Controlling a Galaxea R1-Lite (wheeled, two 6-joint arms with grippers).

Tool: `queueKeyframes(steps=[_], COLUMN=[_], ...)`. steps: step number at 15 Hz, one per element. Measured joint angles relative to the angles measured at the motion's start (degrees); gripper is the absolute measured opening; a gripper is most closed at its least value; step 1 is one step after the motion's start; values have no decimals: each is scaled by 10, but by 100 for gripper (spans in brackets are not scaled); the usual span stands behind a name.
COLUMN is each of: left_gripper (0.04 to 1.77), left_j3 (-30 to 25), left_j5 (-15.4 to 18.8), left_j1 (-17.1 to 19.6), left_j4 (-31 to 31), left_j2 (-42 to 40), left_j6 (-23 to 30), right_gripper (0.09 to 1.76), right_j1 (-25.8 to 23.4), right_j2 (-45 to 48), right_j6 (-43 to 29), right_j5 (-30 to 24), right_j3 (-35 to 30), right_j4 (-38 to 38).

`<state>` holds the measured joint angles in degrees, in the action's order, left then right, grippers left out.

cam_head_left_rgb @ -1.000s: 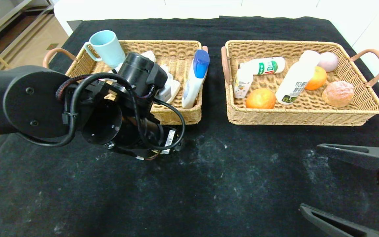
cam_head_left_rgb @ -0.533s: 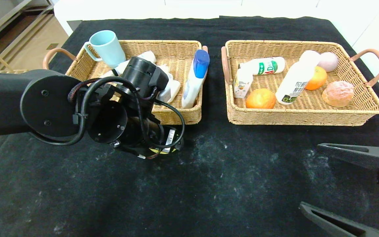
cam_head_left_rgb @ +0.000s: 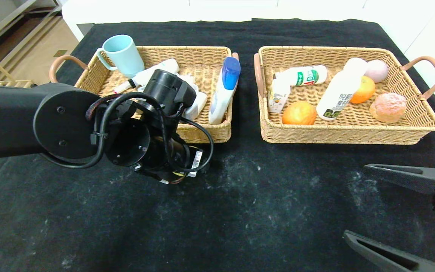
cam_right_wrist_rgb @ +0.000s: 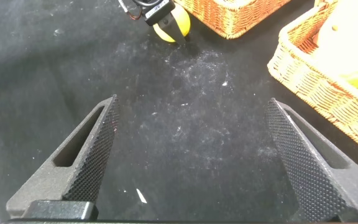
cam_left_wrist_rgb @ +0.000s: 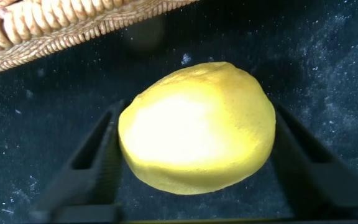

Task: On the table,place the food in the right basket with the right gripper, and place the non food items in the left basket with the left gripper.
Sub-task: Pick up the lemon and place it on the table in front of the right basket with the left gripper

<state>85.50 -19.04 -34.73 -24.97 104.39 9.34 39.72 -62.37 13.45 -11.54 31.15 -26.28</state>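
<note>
A yellow lemon (cam_left_wrist_rgb: 197,130) lies on the black cloth just in front of the left basket (cam_head_left_rgb: 202,133). My left gripper (cam_left_wrist_rgb: 197,106) straddles it from above, closing on it with a finger on either side, and it still rests on the cloth. The head view hides the lemon under my left wrist (cam_head_left_rgb: 164,158). From the right wrist view the lemon (cam_right_wrist_rgb: 171,25) shows far off beneath the left gripper. My right gripper (cam_head_left_rgb: 355,202) hangs open and empty over the near right of the table, in front of the right basket (cam_head_left_rgb: 338,134).
The left basket holds a light blue mug (cam_head_left_rgb: 121,54), a blue-capped white bottle (cam_head_left_rgb: 223,87) and white items. The right basket holds an orange (cam_head_left_rgb: 299,112), a tall white bottle (cam_head_left_rgb: 340,92), a bread roll (cam_head_left_rgb: 388,107) and a pink ball (cam_head_left_rgb: 377,70).
My left arm has shifted slightly right and lower over the lemon, and its fingers have narrowed around it. The right arm has not moved.
</note>
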Motion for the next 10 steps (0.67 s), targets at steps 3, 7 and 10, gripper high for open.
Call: queueKeyframes(steps=[3,7,10], left_gripper=[130,128,128], left_j3=[-1,-1,-1], left_j5=[0,0,0], left_j1=[0,-1,-1], left_j4=[-1,-1,-1], left_j2=[0,1,1], left_j6=[0,0,0], right_gripper=[171,171,171], right_j1=[0,0,0], right_j2=[0,0,0], right_j6=[1,1,1], right_j5=[-1,0,-1], right_j3=[-1,-1,-1], right_j4=[0,0,0])
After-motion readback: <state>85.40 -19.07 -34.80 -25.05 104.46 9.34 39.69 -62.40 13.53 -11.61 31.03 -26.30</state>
